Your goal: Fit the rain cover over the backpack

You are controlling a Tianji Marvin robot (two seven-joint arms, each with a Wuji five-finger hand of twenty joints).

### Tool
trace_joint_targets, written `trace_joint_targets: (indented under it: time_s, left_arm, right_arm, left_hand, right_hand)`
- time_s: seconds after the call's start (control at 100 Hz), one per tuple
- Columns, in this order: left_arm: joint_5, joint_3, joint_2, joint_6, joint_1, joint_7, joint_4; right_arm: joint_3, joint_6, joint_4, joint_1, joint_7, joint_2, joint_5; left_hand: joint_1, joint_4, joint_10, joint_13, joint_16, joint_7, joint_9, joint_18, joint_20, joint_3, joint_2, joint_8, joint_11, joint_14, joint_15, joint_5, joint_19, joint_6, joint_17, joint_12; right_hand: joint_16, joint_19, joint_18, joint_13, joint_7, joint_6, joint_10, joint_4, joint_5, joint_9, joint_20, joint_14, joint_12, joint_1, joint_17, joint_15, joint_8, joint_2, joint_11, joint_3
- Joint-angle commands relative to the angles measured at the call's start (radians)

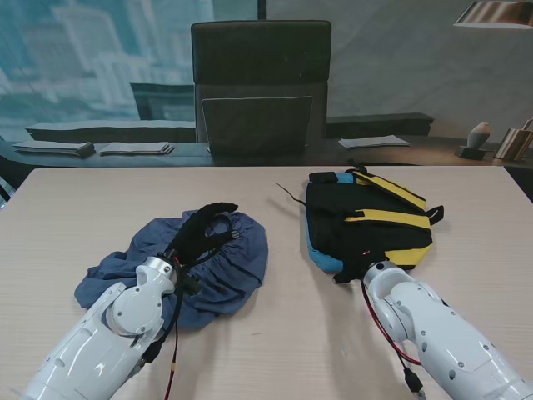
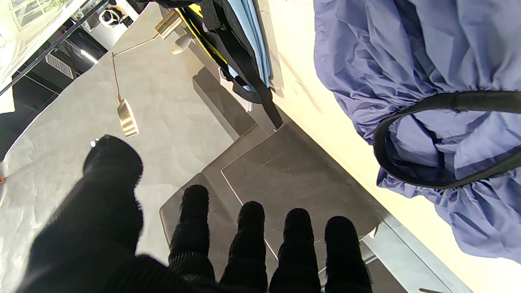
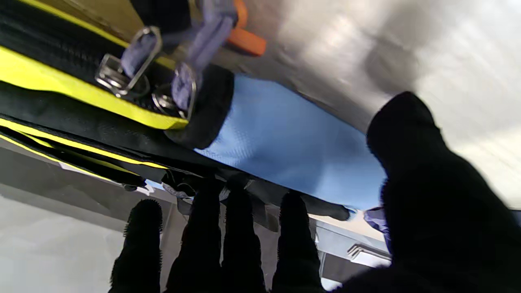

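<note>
A crumpled blue rain cover [image 1: 229, 271] lies on the table's left half; its black elastic edge [image 2: 447, 101] loops across the folds [image 2: 407, 49]. My left hand [image 1: 204, 233], in a black glove, hovers over the cover's far part with its fingers [image 2: 248, 240] straight and apart, holding nothing. The black, yellow and blue backpack [image 1: 366, 221] lies flat on the right. My right hand [image 3: 244, 244] is at the pack's near edge, mostly hidden in the stand view. Its fingers reach above the blue side panel [image 3: 276, 142], the thumb apart.
The pale wooden table [image 1: 283, 342] reaches the view's near edge. A black office chair [image 1: 260, 83] stands beyond its far edge. Papers [image 1: 133, 148] lie on a dark ledge behind. A thin black strap [image 1: 287, 198] trails from the pack toward the cover.
</note>
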Motion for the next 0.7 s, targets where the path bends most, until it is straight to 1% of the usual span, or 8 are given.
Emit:
trace_joint_targets:
  time_s: [0.0, 0.06, 0.1, 0.19, 0.31, 0.37, 0.46, 0.69]
  left_arm:
    - [0.0, -0.003, -0.004, -0.001, 0.004, -0.012, -0.006]
    - [0.0, -0.003, -0.004, -0.001, 0.004, -0.011, -0.006]
    - [-0.001, -0.003, -0.004, -0.001, 0.005, -0.011, -0.007]
    - [0.001, -0.004, -0.004, -0.002, 0.005, -0.009, -0.007]
    - [-0.002, -0.003, -0.005, -0.004, 0.004, -0.009, -0.006]
    - [-0.001, -0.001, -0.004, -0.005, 0.003, -0.012, -0.005]
    - [0.002, 0.0, -0.003, -0.007, 0.003, -0.014, -0.004]
    - [0.015, -0.002, -0.002, -0.003, -0.002, -0.011, -0.004]
  right_arm:
    - [-0.022, 0.026, 0.035, 0.018, -0.026, -0.007, 0.011]
    - [-0.053, 0.036, 0.076, 0.046, -0.058, -0.009, 0.025]
    - [-0.069, 0.044, 0.097, 0.062, -0.063, -0.011, 0.038]
    - [-0.103, 0.059, 0.141, 0.09, -0.092, -0.018, 0.075]
    - [-0.137, 0.062, 0.181, 0.117, -0.13, -0.024, 0.102]
    - [-0.157, 0.064, 0.198, 0.13, -0.151, -0.026, 0.102]
    - [-0.185, 0.059, 0.235, 0.151, -0.224, -0.031, 0.108]
    - [-0.103, 0.008, 0.253, 0.116, -0.47, -0.073, 0.16]
  left_hand:
    - [0.001, 0.019, -0.01, -0.025, -0.007, -0.003, -0.031, -0.003, -0.023, -0.042, 0.033, 0.012, -0.01, -0.028, -0.013, -0.019, -0.032, -0.037, -0.014, -0.01]
    - [0.001, 0.019, -0.01, -0.026, -0.007, -0.003, -0.032, -0.002, -0.024, -0.043, 0.032, 0.012, -0.01, -0.026, -0.013, -0.02, -0.033, -0.038, -0.015, -0.01]
    - [0.002, 0.019, -0.011, -0.026, -0.007, -0.003, -0.031, -0.001, -0.024, -0.042, 0.033, 0.012, -0.01, -0.026, -0.013, -0.02, -0.033, -0.038, -0.015, -0.01]
    - [0.001, 0.019, -0.011, -0.024, -0.007, -0.003, -0.031, 0.0, -0.024, -0.043, 0.032, 0.012, -0.01, -0.026, -0.013, -0.019, -0.034, -0.038, -0.015, -0.01]
    - [0.002, 0.019, -0.009, -0.024, -0.006, -0.002, -0.03, 0.003, -0.023, -0.043, 0.032, 0.012, -0.01, -0.024, -0.013, -0.018, -0.032, -0.037, -0.015, -0.009]
    - [0.0, 0.019, -0.009, -0.024, -0.006, -0.003, -0.029, 0.004, -0.023, -0.044, 0.032, 0.012, -0.01, -0.025, -0.013, -0.018, -0.032, -0.038, -0.015, -0.009]
    - [0.002, 0.019, -0.01, -0.024, -0.006, -0.002, -0.029, 0.004, -0.022, -0.043, 0.032, 0.012, -0.01, -0.026, -0.014, -0.017, -0.03, -0.037, -0.015, -0.009]
    - [0.032, 0.024, -0.006, -0.023, -0.005, 0.0, -0.028, 0.001, -0.017, -0.027, -0.031, 0.013, -0.007, -0.025, -0.011, -0.012, -0.02, -0.032, -0.014, -0.007]
  right_hand:
    - [0.012, 0.067, -0.004, 0.049, 0.055, -0.005, 0.041, 0.003, 0.028, 0.039, -0.024, 0.022, 0.013, 0.038, -0.002, 0.018, -0.022, -0.048, 0.023, 0.124]
    - [0.019, 0.095, 0.002, 0.095, 0.091, -0.018, 0.042, -0.044, 0.073, 0.1, -0.012, 0.024, 0.019, -0.057, 0.023, 0.03, -0.031, -0.216, 0.022, 0.52]
    - [0.022, 0.107, 0.003, 0.117, 0.103, -0.013, 0.045, -0.052, 0.098, 0.13, -0.006, 0.026, 0.021, -0.066, 0.036, 0.038, -0.031, -0.235, 0.024, 0.587]
    - [0.041, 0.16, 0.013, 0.229, 0.149, -0.024, 0.038, -0.048, 0.223, 0.267, 0.024, 0.035, 0.026, -0.022, 0.097, 0.082, -0.016, -0.222, 0.03, 0.627]
    - [0.076, 0.246, 0.087, 0.484, 0.197, -0.063, 0.016, -0.032, 0.517, 0.589, 0.083, 0.049, 0.022, 0.027, 0.228, 0.179, 0.024, -0.196, 0.007, 0.673]
    - [0.094, 0.28, 0.11, 0.614, 0.331, -0.125, 0.01, -0.178, 0.64, 0.785, 0.115, 0.056, -0.001, 0.086, 0.293, 0.25, -0.105, -0.243, -0.023, 0.667]
    - [0.142, 0.324, 0.136, 0.783, 0.479, -0.185, 0.004, -0.191, 0.83, 1.025, 0.136, 0.074, -0.005, 0.127, 0.385, 0.358, -0.126, -0.264, 0.009, 0.691]
    - [0.227, 0.374, 0.165, 0.848, 0.496, -0.206, 0.066, -0.199, 0.925, 1.074, 0.162, 0.114, 0.173, 0.131, 0.428, 0.537, 0.044, -0.293, 0.152, 0.789]
